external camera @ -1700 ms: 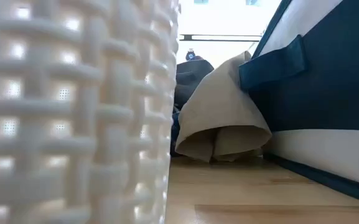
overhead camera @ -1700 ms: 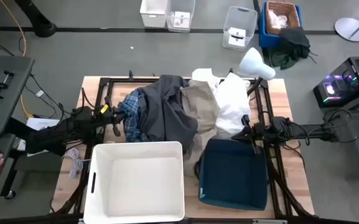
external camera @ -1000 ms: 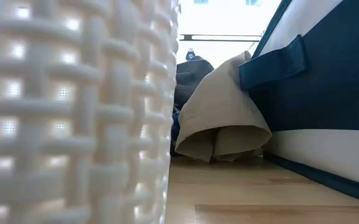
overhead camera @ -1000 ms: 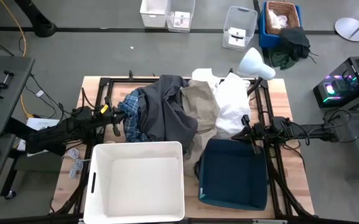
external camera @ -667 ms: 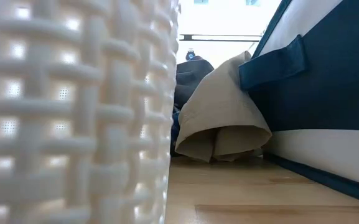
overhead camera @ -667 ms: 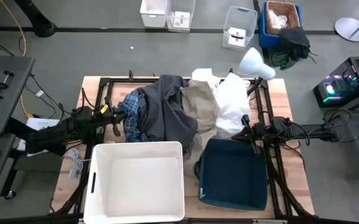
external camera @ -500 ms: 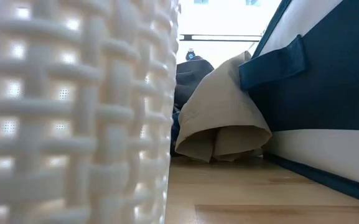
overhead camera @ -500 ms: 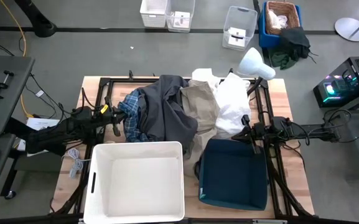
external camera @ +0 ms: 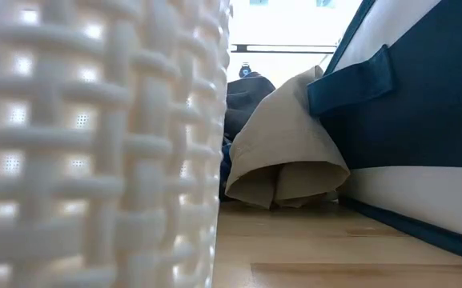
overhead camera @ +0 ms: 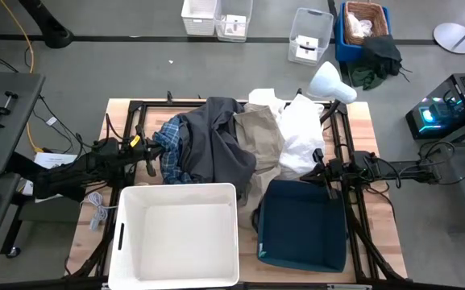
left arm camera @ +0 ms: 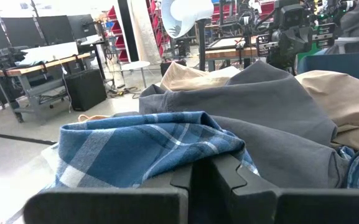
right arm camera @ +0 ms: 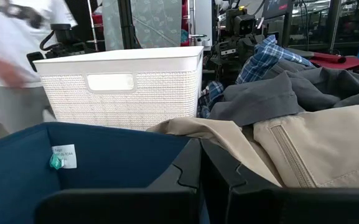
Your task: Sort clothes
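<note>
while both jaws sit clenched and only the right is empty, i'd keep the left gripper (overhead camera: pixel 153 159) shut on the plaid shirt (overhead camera: pixel 170 153) by the bench's left edge.

Your count: four garments, two bins, two grippers.

You have one plaid shirt (overhead camera: pixel 170 150), one dark grey garment (overhead camera: pixel 216 141), one beige garment (overhead camera: pixel 262 137) and one white garment (overhead camera: pixel 301 133); one white basket (overhead camera: pixel 177 235) and one blue bin (overhead camera: pixel 303 225); one left gripper (overhead camera: pixel 150 153) and one right gripper (overhead camera: pixel 317 171).
</note>
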